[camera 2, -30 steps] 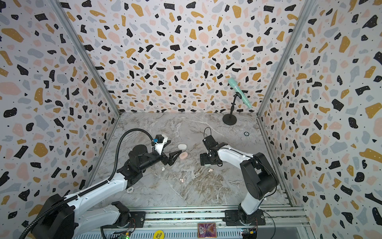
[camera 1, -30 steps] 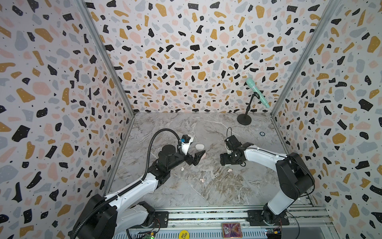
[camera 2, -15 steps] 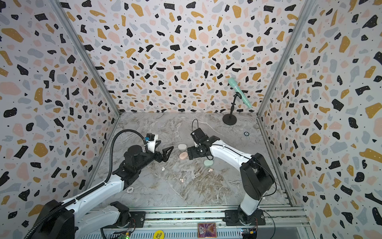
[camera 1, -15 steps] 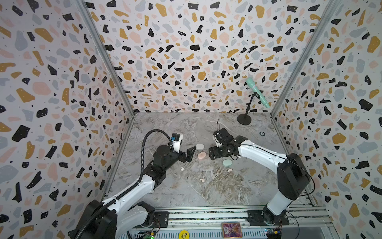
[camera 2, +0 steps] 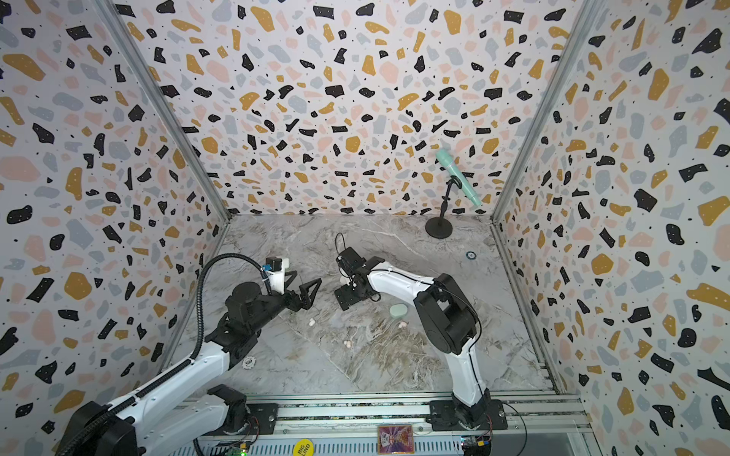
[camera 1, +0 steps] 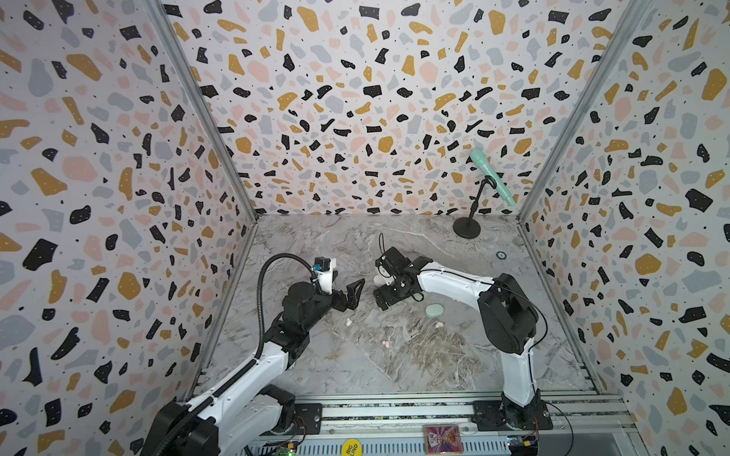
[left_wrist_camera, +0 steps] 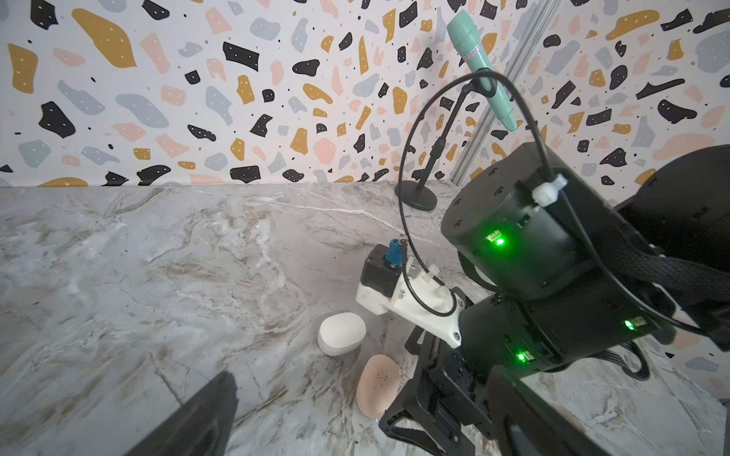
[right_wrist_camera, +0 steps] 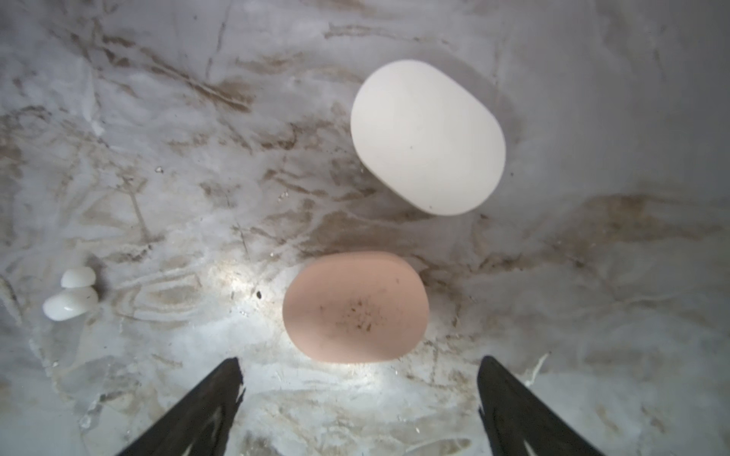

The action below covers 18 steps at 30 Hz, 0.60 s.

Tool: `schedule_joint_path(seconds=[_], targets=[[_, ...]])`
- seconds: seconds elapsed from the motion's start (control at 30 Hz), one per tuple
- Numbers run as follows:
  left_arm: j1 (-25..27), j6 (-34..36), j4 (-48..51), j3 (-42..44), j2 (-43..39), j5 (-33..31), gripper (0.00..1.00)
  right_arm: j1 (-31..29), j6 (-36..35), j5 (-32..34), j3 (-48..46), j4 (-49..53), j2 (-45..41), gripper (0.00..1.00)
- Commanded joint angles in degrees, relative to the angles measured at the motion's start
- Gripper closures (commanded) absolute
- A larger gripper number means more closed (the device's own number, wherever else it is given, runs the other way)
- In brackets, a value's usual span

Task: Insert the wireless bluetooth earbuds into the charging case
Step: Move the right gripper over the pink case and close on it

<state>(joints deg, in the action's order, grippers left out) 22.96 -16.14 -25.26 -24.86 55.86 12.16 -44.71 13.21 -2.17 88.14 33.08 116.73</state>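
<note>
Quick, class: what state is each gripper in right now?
Left gripper: open, holding nothing.
Right gripper: open, holding nothing, just short of the pink case.

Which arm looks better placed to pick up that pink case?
Probably the right. The open right gripper hangs directly over the pink case; the left gripper, also open, sits off to the side.

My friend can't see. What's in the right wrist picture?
A pale pink pebble-shaped plastic case lies on a grey marbled table ahead of open black jaws. Beyond it sits a white pebble-shaped case; two tiny white earbuds lie aside.
</note>
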Motion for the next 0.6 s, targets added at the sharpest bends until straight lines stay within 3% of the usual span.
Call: schedule_joint_path(seconds=[0.0,0.23,0.57], targets=[[-0.39,-0.75,-1.29,0.70,-1.30,0.92,0.00,-0.25,-2.39,0.35,3.25,2.63,1.12,0.05],[-0.72,-0.56,-1.02,0.95,-1.72,1.04,0.00,-0.53,-3.67,0.15,7.39,3.39,5.57,0.07],[-0.77,-0.10,-0.74,0.88,-1.63,1.27,0.00,-0.55,-3.11,0.33,8.37,2.78,6.63,0.24]])
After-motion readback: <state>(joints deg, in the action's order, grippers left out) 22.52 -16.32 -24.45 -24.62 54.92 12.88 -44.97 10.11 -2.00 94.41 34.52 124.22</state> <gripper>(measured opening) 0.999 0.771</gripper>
